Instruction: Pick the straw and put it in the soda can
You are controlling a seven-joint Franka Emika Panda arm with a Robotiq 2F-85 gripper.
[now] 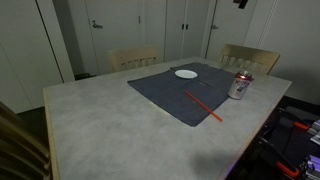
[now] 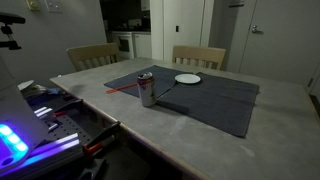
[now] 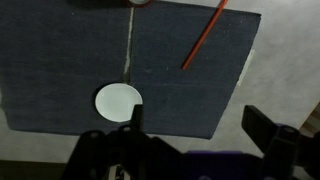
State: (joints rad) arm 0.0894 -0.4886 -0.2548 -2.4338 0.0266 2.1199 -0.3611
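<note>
The red-orange straw [image 1: 203, 107] lies flat on the dark blue cloth [image 1: 165, 90], next to the silver soda can [image 1: 240, 85], which stands upright at the cloth's edge. Both also show in an exterior view, the straw [image 2: 122, 87] and the can [image 2: 147, 88]. In the wrist view the straw [image 3: 203, 35] lies diagonally at the upper right. My gripper [image 3: 200, 125] is open and empty. It hangs high above the cloth's edge, well apart from the straw. A dark bit of the arm shows at the top edge in the first exterior view and at the left edge in the second.
A flat white plate [image 1: 186, 73] sits on the cloth; it also shows in the wrist view [image 3: 118, 101]. Two wooden chairs [image 1: 133, 58] [image 1: 250, 57] stand at the table's far side. Equipment with cables and lights [image 2: 40, 120] sits beside the table.
</note>
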